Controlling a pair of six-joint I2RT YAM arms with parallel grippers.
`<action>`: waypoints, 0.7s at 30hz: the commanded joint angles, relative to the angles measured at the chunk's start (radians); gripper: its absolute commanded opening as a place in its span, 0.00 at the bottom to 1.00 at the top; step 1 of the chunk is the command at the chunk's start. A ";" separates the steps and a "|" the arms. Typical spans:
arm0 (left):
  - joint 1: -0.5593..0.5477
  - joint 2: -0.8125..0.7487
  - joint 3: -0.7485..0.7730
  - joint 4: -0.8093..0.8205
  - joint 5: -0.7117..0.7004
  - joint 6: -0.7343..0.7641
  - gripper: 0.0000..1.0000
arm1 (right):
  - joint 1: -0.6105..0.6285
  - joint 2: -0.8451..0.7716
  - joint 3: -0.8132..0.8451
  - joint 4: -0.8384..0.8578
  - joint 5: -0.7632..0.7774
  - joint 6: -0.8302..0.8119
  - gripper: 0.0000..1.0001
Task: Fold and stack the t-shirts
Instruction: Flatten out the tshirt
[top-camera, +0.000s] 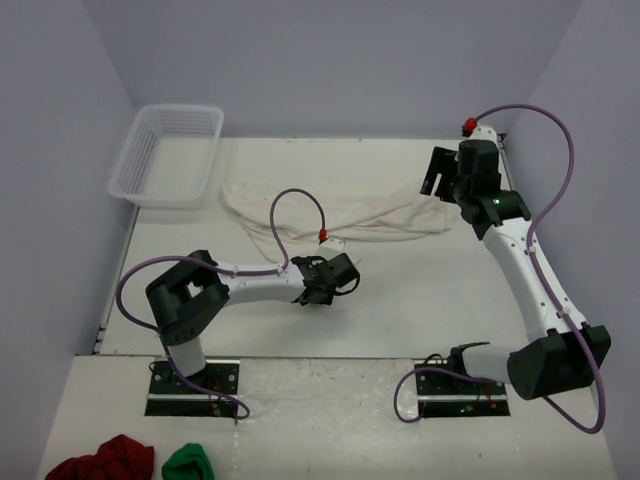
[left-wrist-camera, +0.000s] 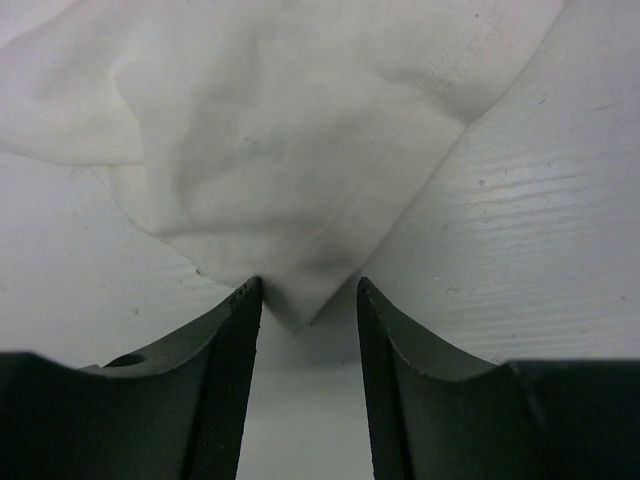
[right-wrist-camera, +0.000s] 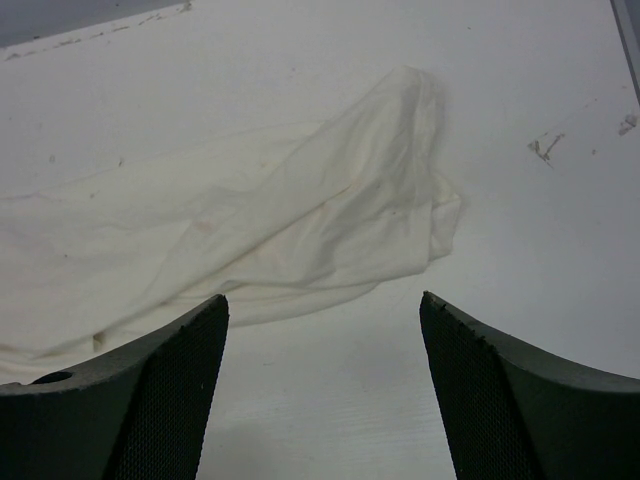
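One off-white t-shirt (top-camera: 340, 215) lies crumpled along the back of the table (top-camera: 400, 300). My left gripper (top-camera: 338, 277) is open and low at the shirt's near edge. In the left wrist view a pointed corner of the shirt (left-wrist-camera: 290, 170) reaches just between the tips of my left gripper (left-wrist-camera: 305, 285), not pinched. My right gripper (top-camera: 437, 172) is open above the shirt's right end. In the right wrist view my right gripper (right-wrist-camera: 322, 298) is wide open, with the shirt's bunched end (right-wrist-camera: 330, 210) just beyond the fingertips.
A white mesh basket (top-camera: 168, 155) stands at the back left. A dark red cloth bundle (top-camera: 100, 460) and a small green cloth bundle (top-camera: 190, 463) lie at the near left, in front of the arm bases. Walls close in on both sides and behind.
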 joint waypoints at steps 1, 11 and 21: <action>0.020 0.051 -0.006 0.001 0.001 0.004 0.45 | -0.007 -0.021 -0.003 0.033 -0.014 -0.004 0.79; 0.046 -0.004 -0.055 -0.008 0.010 -0.008 0.27 | -0.028 0.008 0.016 0.012 -0.001 0.009 0.79; 0.043 -0.144 -0.084 -0.082 0.006 -0.036 0.00 | -0.091 0.253 0.132 -0.120 0.022 0.072 0.80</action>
